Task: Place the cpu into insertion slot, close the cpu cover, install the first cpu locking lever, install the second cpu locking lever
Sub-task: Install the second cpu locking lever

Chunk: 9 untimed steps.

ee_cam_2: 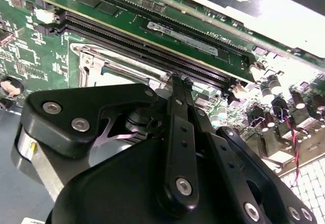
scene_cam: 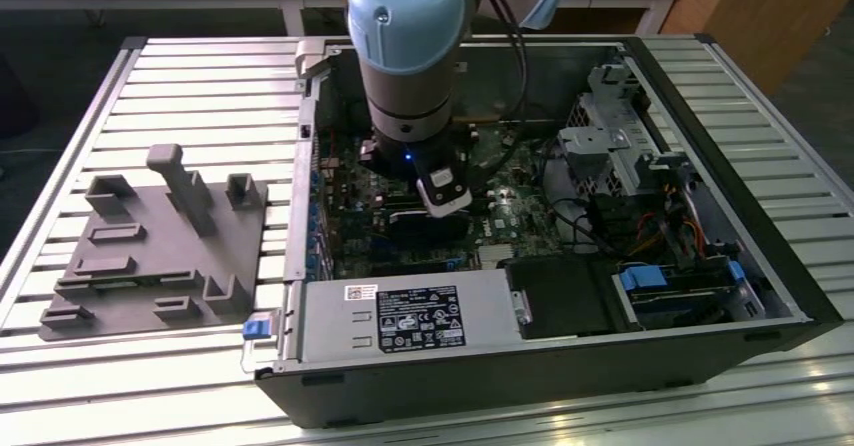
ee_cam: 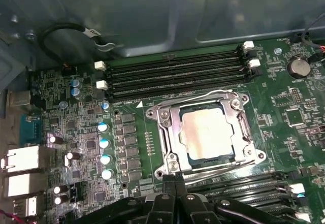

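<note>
Gripper (ee_cam: 175, 179) pinched narrow, fingers (ee_cam_2: 180, 89) pressed together, holding nothing, tips at the socket's edge just beside the cover (ee_cam: 205, 132). Cover shut flat over the cpu (ee_cam: 209, 133), which sits in the slot, silvery top showing through the window. Around it, green motherboard (ee_cam: 132, 132) inside the open case (scene_cam: 534, 366).
</note>
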Each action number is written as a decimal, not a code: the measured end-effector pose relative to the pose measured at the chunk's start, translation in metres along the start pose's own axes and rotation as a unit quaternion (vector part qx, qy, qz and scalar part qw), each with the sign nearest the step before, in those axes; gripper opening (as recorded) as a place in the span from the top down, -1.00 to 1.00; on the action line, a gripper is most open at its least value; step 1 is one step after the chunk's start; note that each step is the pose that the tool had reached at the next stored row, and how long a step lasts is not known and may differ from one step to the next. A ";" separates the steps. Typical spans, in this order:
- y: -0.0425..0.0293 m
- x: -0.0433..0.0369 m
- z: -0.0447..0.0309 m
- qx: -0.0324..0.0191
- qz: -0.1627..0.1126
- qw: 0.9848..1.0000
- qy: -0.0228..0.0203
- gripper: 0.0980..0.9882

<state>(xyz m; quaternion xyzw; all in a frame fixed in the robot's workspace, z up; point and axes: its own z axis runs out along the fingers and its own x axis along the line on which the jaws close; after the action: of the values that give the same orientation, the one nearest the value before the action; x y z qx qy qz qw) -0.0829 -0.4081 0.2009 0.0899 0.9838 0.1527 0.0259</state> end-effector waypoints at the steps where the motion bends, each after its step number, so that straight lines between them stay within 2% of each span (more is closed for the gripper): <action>1: -0.0003 0.0002 0.0008 -0.002 0.000 1.000 0.000 0.98; 9: -0.0027 0.0028 0.0069 -0.012 0.001 1.000 0.002 0.98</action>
<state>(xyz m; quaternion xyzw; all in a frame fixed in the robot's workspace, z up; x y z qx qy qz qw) -0.0856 -0.4081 0.1934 0.0903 0.9820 0.1643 0.0248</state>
